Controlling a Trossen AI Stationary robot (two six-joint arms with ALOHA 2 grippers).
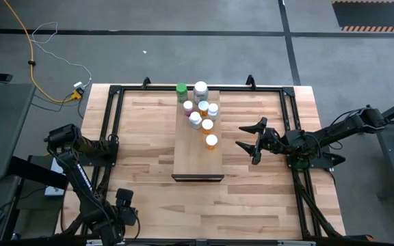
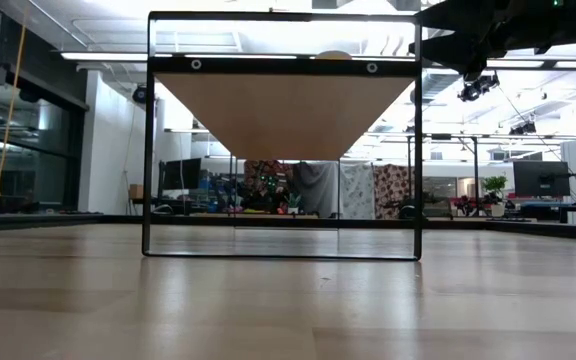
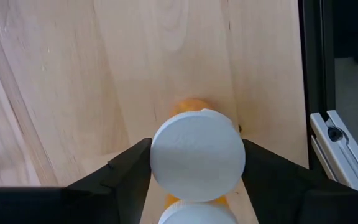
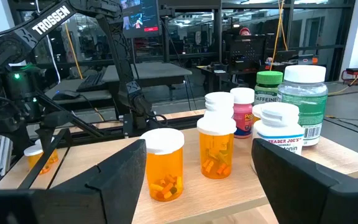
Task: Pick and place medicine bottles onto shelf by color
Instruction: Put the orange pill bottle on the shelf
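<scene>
While the overhead camera shows capped medicine bottles [image 1: 198,108] clustered at the far end of the shelf [image 1: 198,147], the wrist cameras show an orange bottle [image 3: 197,155] clamped between the left gripper [image 3: 196,163] fingers, above the tabletop. Right of the shelf, the right gripper [image 1: 252,141] hangs spread and empty, the nearest orange bottle [image 4: 163,163] just ahead of it.

Striped butcher-block counter [image 1: 142,171] inside a black metal frame [image 1: 112,123]; yellow cable [image 1: 33,65] on the grey floor; monitor [image 2: 541,178] far behind.
</scene>
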